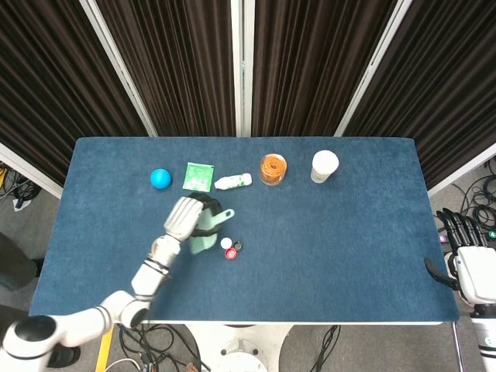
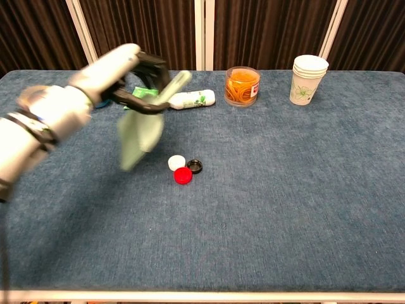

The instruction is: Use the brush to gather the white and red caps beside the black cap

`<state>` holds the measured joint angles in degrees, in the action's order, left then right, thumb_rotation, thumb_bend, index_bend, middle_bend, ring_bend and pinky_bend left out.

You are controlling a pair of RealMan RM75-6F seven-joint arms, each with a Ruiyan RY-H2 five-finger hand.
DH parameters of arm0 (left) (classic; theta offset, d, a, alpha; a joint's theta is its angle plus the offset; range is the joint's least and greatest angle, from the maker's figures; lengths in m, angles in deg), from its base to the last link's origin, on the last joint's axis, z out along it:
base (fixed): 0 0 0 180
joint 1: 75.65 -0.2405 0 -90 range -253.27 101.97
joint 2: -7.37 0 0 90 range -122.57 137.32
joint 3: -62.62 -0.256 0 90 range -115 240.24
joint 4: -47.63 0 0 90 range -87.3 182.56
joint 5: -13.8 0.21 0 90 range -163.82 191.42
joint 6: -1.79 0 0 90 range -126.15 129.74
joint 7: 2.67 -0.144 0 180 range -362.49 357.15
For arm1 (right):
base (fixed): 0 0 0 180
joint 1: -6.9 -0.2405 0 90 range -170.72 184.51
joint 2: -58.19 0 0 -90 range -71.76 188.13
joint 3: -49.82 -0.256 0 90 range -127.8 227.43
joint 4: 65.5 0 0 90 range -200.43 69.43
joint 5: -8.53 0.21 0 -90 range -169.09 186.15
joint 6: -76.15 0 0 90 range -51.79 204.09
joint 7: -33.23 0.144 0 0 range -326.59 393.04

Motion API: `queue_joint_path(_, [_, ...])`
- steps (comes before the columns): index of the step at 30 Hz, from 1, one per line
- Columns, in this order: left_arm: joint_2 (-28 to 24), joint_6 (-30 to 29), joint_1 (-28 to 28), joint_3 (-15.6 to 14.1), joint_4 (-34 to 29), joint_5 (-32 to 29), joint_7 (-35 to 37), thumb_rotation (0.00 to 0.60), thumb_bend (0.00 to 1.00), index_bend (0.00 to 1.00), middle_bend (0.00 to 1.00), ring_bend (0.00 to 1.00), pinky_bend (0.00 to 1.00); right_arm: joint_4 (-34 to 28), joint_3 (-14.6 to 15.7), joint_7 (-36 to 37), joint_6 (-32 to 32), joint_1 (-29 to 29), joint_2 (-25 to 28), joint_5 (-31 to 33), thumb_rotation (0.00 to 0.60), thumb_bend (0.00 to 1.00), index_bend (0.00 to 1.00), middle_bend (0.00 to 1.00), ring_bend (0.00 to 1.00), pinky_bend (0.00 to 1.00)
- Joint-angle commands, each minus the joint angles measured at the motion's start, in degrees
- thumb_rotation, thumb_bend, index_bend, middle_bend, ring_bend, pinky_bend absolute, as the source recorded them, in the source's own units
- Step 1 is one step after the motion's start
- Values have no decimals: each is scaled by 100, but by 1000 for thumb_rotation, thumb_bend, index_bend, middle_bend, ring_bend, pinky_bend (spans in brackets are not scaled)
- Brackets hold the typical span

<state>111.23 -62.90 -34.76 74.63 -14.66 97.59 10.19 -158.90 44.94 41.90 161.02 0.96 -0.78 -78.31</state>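
Left hand (image 2: 120, 66) is clenched around the handle of the pale green plastic brush (image 2: 140, 126), which hangs bristles-down above the blue cloth table (image 2: 285, 190), just left of the caps (blurred in the chest view). White round cap (image 2: 176, 163), red round cap (image 2: 183, 176) and black ring-shaped cap (image 2: 194, 166) sit in one tight cluster mid-table, touching or nearly so. Right hand (image 1: 463, 256) is off the table's right edge, empty, fingers extended.

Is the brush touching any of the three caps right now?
No, the brush in the left hand hangs clear of the caps.
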Motion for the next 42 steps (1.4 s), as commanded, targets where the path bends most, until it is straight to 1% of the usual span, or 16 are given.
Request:
queue_joint_path(1, [-1089,613,-151,-419,-757,-41,-853,600,448,548,595,403,338,6,4,10,-12,-15,-17,-22,600,221,0,52,0,0])
queue_joint_path(3, [-1237,849,-116,-530,-740,-110,-1262,600,448,547,592,403,332,10,3,9,-21,-30,-32,-40,600,221,0,52,0,0])
queue_joint_path(6, [-1310,1344,12,-612,-634,-297,-1454,600,443,545,588,402,325,2,2,-6,-26,-36,-38,-40,600,221,0,52,0,0])
queue_joint_path(9, [-1147,1576,65,-648,-411,-441,-1485,600,430,540,582,402,323,-24,7,-25,-10,-23,-23,-41,600,220,0,52,0,0])
queue_joint_path(11, [-1030,1659,96,-680,-261,-470,-1525,600,416,518,565,395,322,-40,8,-38,4,-11,-12,-33,600,220,0,52,0,0])
queue_joint_path(12, [-958,1697,113,-696,-174,-484,-1546,600,401,501,548,386,322,-52,10,-43,17,-1,-6,-31,600,221,0,52,0,0])
queue_joint_path(14, [-889,1705,118,-702,-102,-507,-1566,600,332,401,440,319,314,-66,13,-51,33,12,2,-30,600,220,0,52,0,0])
queue_joint_path(16, [-866,1576,85,-686,-92,-499,-1598,600,296,318,349,255,301,-78,16,-61,38,21,12,-24,600,220,0,52,0,0])
queue_joint_path(18, [-910,1446,34,-676,-161,-480,-1554,600,271,266,296,210,279,-83,13,-63,29,18,15,-16,600,221,0,52,0,0])
queue_joint_path(20, [-1058,1321,-40,-656,-353,-461,-1328,600,253,244,281,194,262,-81,5,-67,11,5,11,-6,600,221,0,52,0,0])
queue_joint_path(24, [-1554,705,-404,-608,-681,-385,-750,600,248,241,281,193,261,-55,4,-39,-64,-32,24,1,600,221,0,52,0,0])
queue_joint_path(27, [-1961,176,-797,-603,-856,-453,-641,600,248,242,281,193,260,9,11,52,-104,-39,17,20,600,222,0,52,0,0])
queue_joint_path(31, [-2552,-559,-1510,-688,-1082,-708,-829,600,248,242,281,193,239,151,66,183,-220,-57,-57,31,600,223,0,42,0,0])
queue_joint_path(34, [-2878,-1058,-2037,-771,-1301,-910,-976,600,245,242,281,193,224,207,117,287,-292,-83,-115,-28,600,224,0,9,0,0])
queue_joint_path(39, [-3174,-1967,-2870,-966,-1750,-1012,-1215,600,241,242,274,193,203,290,153,359,-171,-50,-281,-138,600,223,0,0,0,0])
queue_joint_path(42, [-3281,-2327,-3225,-1111,-2010,-947,-1358,600,240,242,273,192,194,288,200,301,-99,-8,-358,-202,600,223,0,0,0,0])
